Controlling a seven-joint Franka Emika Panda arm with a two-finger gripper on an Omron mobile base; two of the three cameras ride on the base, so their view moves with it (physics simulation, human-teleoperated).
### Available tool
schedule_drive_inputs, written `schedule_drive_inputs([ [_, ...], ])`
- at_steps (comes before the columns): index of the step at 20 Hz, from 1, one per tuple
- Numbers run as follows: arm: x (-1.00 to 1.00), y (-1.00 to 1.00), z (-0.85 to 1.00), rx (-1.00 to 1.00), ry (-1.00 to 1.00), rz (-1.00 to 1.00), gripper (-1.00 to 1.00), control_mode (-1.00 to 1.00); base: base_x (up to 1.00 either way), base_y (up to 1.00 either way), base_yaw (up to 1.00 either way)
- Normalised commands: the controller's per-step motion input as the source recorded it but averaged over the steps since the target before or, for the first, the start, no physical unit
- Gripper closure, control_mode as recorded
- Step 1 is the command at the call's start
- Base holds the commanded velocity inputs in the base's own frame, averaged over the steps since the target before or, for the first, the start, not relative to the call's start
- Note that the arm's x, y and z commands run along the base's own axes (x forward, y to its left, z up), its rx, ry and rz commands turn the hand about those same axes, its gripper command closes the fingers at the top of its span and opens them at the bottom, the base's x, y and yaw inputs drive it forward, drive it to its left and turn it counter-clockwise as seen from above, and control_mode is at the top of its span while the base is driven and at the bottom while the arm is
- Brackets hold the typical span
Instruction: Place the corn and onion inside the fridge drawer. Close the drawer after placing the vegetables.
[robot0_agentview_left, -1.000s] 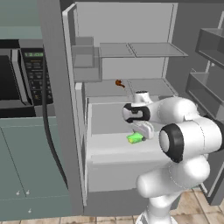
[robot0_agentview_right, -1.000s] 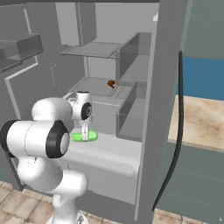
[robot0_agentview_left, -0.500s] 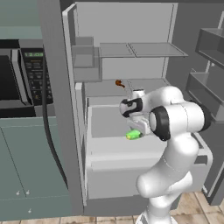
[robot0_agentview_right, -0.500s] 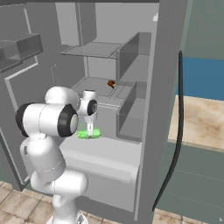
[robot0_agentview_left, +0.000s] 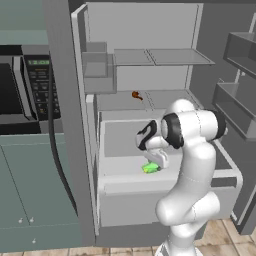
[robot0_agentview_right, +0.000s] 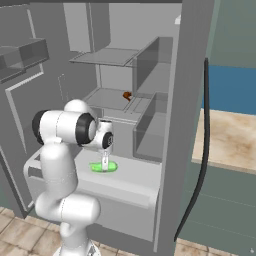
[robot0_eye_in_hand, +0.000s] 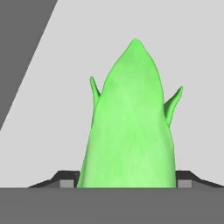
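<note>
The fridge (robot0_agentview_left: 150, 60) is standing open, and the fridge drawer (robot0_agentview_left: 165, 192) is sitting pulled out from its lower section, with its pale rim and flat front facing the robot. The arm is reaching down into the open drawer from above.

The gripper (robot0_agentview_right: 104, 165) is pointing down at the drawer floor. The corn (robot0_agentview_left: 150, 168) is held in the gripper above that pale floor, in the part of the drawer nearer the front. In the right base view, the corn (robot0_agentview_right: 103, 167) is showing as a bright green shape on either side of the gripper fingers. In the hand view, the corn (robot0_eye_in_hand: 131, 131) is rising between the two dark fingertips (robot0_eye_in_hand: 65, 180), which are sitting close against its sides at the bottom edge. The gripper is closed around the corn, with the jaws set only as wide as the cob.

A small red-brown stemmed item (robot0_agentview_left: 136, 95) is resting on the shelf above the drawer, well apart from the gripper. A black microwave (robot0_agentview_left: 22, 90) is sitting to the left of the fridge, above green cabinet doors (robot0_agentview_left: 35, 195).
</note>
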Motion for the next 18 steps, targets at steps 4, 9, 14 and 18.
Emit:
schedule_drive_inputs([
  [4,0.0,0.0,-0.7,0.0,0.0,-0.03,1.0,-1.0,0.0,0.0,0.0],
  [9,-0.02,0.0,-0.47,0.0,0.0,-0.03,1.0,-1.0,0.0,0.0,0.0],
  [14,-0.05,0.01,-0.17,0.0,0.0,-0.08,-1.0,-1.0,0.0,0.0,0.0],
  [18,0.12,0.0,0.39,0.0,-0.02,-0.03,-1.0,-1.0,0.0,0.0,0.0],
])
